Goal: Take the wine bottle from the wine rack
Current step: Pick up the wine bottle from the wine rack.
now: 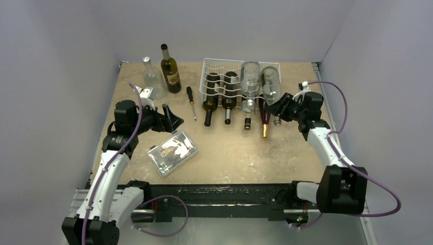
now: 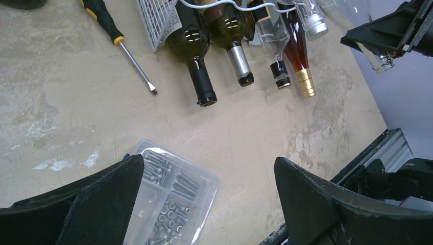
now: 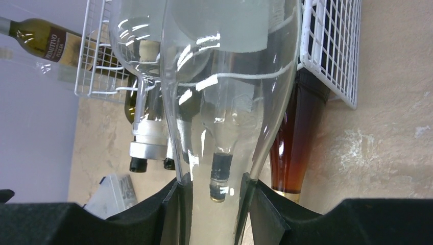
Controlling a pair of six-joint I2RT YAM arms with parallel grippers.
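The white wire wine rack (image 1: 214, 69) stands at the back of the table with several bottles lying in it, necks toward me. A clear glass wine bottle (image 1: 269, 84) lies at its right end on the upper row. My right gripper (image 1: 280, 108) is shut on that bottle's neck. In the right wrist view both fingers press the clear bottle (image 3: 230, 102) where it narrows, at my right gripper (image 3: 214, 204). My left gripper (image 1: 173, 121) hangs open above the table left of the rack, with nothing between its fingers (image 2: 102, 204).
A clear plastic parts box (image 1: 172, 152) with screws lies under my left gripper. A screwdriver (image 1: 191, 101) lies left of the rack. A dark bottle (image 1: 170, 71) and a clear bottle (image 1: 151, 76) stand at the back left. An amber bottle (image 3: 298, 143) lies beside the held one.
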